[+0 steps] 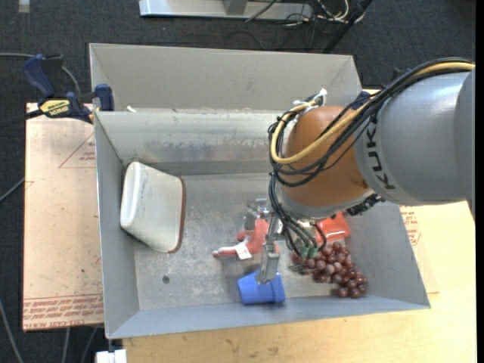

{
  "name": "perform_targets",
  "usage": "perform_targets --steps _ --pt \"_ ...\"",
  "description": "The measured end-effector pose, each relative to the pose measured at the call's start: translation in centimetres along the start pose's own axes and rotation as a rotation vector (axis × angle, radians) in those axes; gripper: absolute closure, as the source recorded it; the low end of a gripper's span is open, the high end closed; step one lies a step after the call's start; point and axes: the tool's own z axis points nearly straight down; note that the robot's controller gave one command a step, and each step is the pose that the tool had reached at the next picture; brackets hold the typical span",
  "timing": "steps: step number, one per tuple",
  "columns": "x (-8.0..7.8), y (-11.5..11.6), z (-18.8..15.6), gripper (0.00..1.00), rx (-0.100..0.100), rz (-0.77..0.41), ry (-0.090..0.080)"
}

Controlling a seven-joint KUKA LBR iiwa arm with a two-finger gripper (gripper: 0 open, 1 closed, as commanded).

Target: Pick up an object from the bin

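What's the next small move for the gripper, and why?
Probably a short drop straight down onto the blue cup by the near wall of the bin: the gripper hangs right over it, with the grapes to one side and a red piece behind.

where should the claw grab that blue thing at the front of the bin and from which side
Probably from straight above, closing back to front across the short span of the blue cup, near its middle. It lies flat, lengthwise along the bin's front wall, so end to end is its wide way. The claw hangs over its right half.
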Motion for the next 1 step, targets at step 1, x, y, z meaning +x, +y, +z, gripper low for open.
perform_targets --steps 1 --pt "-0.17 -0.02 -0.41 0.0 0.0 0.001 -0.007"
